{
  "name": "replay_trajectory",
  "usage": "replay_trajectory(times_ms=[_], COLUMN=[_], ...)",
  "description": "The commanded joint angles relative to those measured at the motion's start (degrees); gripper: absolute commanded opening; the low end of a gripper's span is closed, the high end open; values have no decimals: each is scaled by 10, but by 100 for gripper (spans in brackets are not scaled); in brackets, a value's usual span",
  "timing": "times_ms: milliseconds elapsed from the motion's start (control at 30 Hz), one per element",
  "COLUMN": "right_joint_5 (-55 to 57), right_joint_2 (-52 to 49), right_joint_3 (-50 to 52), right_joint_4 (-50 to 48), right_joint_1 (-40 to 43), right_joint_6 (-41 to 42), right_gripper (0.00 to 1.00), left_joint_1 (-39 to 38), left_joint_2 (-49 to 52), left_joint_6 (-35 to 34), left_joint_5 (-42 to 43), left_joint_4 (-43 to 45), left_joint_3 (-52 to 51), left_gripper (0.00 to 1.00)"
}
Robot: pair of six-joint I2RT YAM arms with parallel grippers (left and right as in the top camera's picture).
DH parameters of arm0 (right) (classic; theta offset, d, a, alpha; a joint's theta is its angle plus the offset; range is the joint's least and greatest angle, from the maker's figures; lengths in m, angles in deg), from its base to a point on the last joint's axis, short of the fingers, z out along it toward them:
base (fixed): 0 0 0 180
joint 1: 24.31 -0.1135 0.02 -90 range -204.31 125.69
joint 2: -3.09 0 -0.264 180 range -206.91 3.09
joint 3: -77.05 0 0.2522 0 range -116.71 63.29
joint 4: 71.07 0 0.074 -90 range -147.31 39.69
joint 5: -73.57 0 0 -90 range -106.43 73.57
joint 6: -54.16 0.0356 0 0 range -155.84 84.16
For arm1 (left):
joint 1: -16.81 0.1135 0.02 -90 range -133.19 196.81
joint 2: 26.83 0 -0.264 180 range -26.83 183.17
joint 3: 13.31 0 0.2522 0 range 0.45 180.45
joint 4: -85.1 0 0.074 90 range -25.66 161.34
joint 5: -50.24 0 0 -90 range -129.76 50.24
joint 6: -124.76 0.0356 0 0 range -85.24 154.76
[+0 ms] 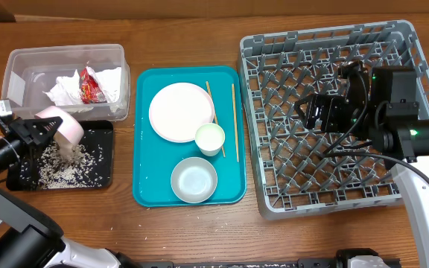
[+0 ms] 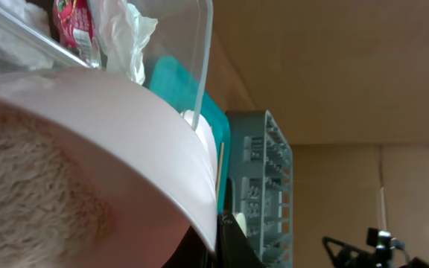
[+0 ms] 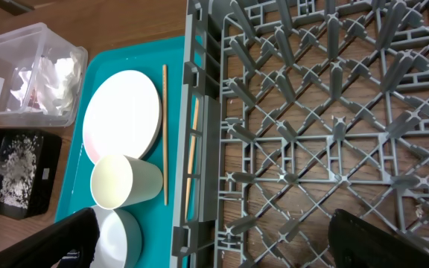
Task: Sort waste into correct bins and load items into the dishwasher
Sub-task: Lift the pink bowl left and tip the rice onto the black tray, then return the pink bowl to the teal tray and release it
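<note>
Left gripper [image 1: 47, 129] has the pink bowl [image 1: 69, 126] clamped and tipped over the black tray [image 1: 104, 179]; rice [image 1: 58, 170] could skip past the tray's rim. Right gripper [image 1: 315, 110] hangs wide open

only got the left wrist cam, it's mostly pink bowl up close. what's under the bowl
Observer: The black tray. The pink bowl is tipped over it, and rice lies spread on its floor.
Operator: anything loaded yet
Observer: No. The dish rack is empty; the right gripper hangs above it, jaws open.
Operator: what's left to load
Observer: On the teal tray: plate, cup, grey-green bowl and two chopsticks.
</note>
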Motion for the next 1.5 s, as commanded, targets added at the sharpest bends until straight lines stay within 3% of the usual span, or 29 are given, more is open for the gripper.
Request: replay_trajectory(times_ms=[0, 567, 933, 1467], right_joint_5=[-6, -6, -6, -6], right_joint_2=[0, 0, 0, 0], right_joint_3=[-12, -12, -12, -12], right_joint_4=[-2, 3, 3, 3], right_joint_1=[4, 4, 4, 4], right_joint_6=[2, 2, 2, 2], right_gripper=[100, 100, 100, 100], left_joint_1=[13, 37, 37, 55], left_joint_2=[-5, -5, -5, -5], left_joint_6=[-47, -92, -163, -166], left_joint_5=[36, 206, 215, 215], left_joint_4=[-2, -2, -24, -21], left_joint_3=[-2, -2, -2, -2], left_gripper=[4, 4, 4, 4])
